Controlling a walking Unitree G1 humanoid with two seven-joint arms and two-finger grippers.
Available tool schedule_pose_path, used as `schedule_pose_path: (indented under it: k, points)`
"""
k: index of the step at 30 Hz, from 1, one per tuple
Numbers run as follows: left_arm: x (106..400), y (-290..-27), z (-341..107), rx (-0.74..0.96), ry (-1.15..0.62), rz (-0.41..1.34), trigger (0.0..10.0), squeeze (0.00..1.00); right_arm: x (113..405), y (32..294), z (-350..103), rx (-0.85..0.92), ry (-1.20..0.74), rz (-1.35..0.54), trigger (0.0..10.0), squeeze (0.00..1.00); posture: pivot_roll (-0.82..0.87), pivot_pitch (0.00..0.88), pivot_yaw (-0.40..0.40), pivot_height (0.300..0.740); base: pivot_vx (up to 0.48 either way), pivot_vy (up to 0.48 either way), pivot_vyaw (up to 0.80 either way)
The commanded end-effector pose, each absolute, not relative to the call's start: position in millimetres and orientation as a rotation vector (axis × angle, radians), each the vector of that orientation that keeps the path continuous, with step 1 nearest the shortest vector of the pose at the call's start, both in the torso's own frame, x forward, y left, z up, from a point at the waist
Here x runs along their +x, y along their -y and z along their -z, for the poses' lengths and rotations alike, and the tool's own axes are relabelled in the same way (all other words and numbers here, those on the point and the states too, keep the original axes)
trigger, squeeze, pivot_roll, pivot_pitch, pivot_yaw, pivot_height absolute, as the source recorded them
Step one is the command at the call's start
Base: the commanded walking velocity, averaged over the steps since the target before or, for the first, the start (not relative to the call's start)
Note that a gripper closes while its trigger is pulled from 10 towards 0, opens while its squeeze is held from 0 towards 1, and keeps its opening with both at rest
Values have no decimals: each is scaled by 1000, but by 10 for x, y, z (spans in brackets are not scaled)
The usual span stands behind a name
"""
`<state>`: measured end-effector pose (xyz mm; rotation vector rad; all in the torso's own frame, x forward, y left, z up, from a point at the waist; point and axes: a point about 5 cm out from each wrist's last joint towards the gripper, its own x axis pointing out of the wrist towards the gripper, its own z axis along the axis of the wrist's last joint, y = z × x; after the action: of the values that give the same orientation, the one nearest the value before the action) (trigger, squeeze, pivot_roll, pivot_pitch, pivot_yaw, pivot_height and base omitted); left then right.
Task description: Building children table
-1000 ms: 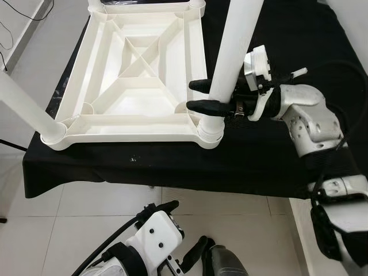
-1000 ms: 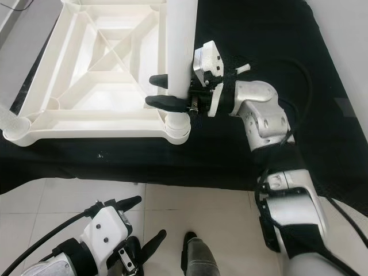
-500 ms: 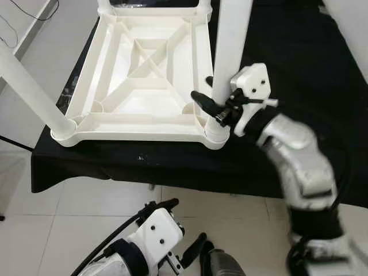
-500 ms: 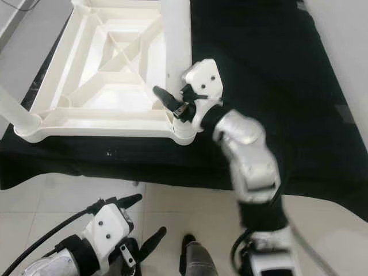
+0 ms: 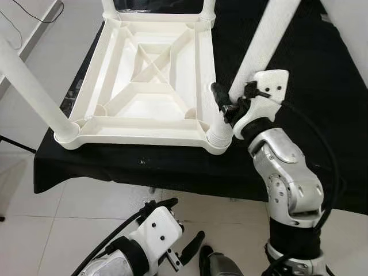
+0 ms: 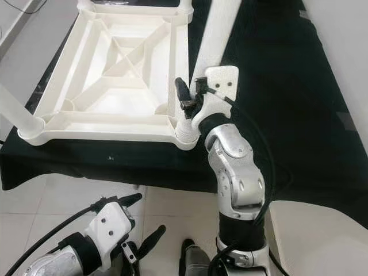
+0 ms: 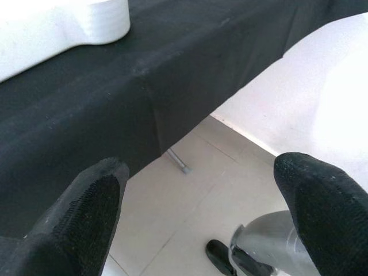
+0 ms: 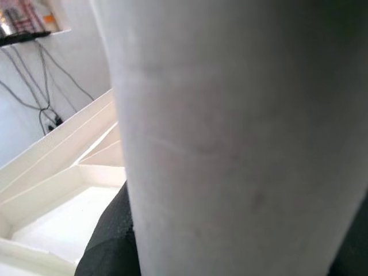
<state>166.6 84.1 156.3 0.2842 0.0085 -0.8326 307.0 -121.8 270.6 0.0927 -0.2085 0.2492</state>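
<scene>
White plastic leg [image 5: 261, 49]: our right gripper [image 5: 225, 105] squeezes it tight.
Corner socket [image 5: 219, 134]: we twist the leg in.
Left gripper [image 7: 198, 213]: wide open, holding nothing.

White plastic tabletop [image 5: 149, 80] and leg [image 5: 261, 43]; black cloth [image 5: 299, 69]; seemingly pale floor tiles [image 5: 69, 221].

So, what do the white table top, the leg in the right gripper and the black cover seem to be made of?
Table top: likely moulded plastic, glossy white, with ribs cast into its underside.
Leg gripped by the right gripper: apparently the same plastic, a smooth, slightly scuffed tube.
Black cover: looks like matte cloth; it hangs and folds over the edge.
</scene>
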Motion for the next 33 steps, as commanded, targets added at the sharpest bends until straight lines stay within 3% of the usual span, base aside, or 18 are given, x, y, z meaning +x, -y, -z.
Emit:
schedule_pose_path:
  k: [1, 7, 15, 24, 33]
  points:
    - [1656, -840, -1512, 275, -26, 833, 10000, 0, 3131, 1394, -2327, 93, -2, -126, 10000, 0, -18, 322, -19, 740, 0, 0, 0]
    - [1667, -842, -1505, 276, -24, 835, 10000, 0, 3100, 1356, -2372, 137, 41, -170, 10000, 0, -20, 319, -18, 740, 0, 0, 0]
    - [1701, -843, -1494, 279, -19, 833, 10000, 0, 2993, 1290, -2682, 156, 297, -352, 10000, 0, -25, 306, -14, 740, 0, 0, 0]
    - [1708, -826, -1479, 280, -13, 836, 10000, 0, 3019, 1213, -2860, -166, 419, -733, 10000, 0, -7, 294, -20, 740, 0, 0, 0]
    - [1666, -829, -1489, 276, -16, 835, 10000, 0, 3132, 1281, -3029, -117, 422, -962, 10000, 0, 8, 311, -25, 740, 0, 0, 0]
